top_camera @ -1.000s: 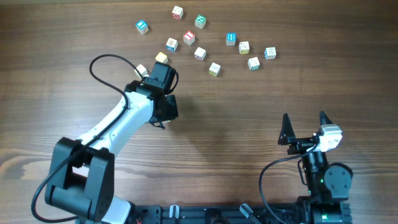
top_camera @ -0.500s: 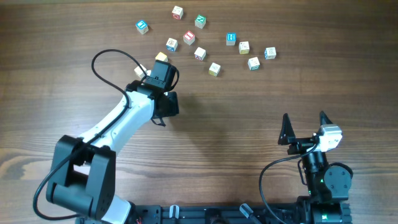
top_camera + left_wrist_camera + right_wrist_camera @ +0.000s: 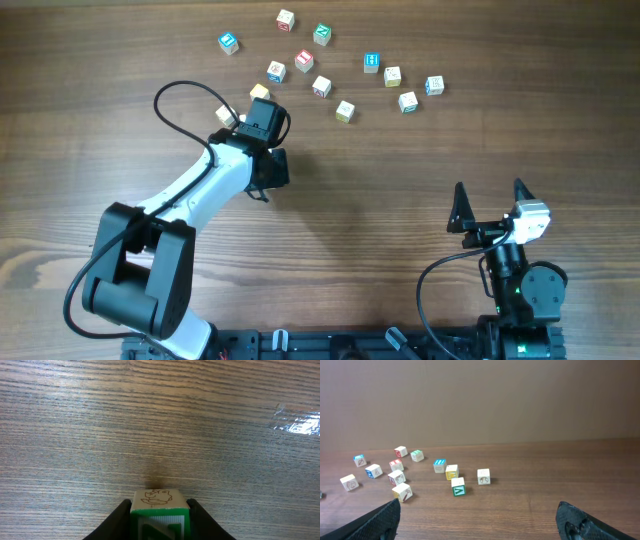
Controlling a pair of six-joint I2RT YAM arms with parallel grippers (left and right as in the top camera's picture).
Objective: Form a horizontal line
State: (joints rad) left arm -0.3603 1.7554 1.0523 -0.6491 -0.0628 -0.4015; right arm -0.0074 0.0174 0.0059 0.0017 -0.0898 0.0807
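Left jaws stay clenched on the green-faced letter cube point(image 3: 159, 502), nudging toward one o'clock; right jaws released, unmoved at three o'clock.

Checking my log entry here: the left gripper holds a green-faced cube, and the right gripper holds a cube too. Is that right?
Not quite. The right gripper is open and holds nothing, as the right wrist view shows. The left gripper does hold a green-faced cube.
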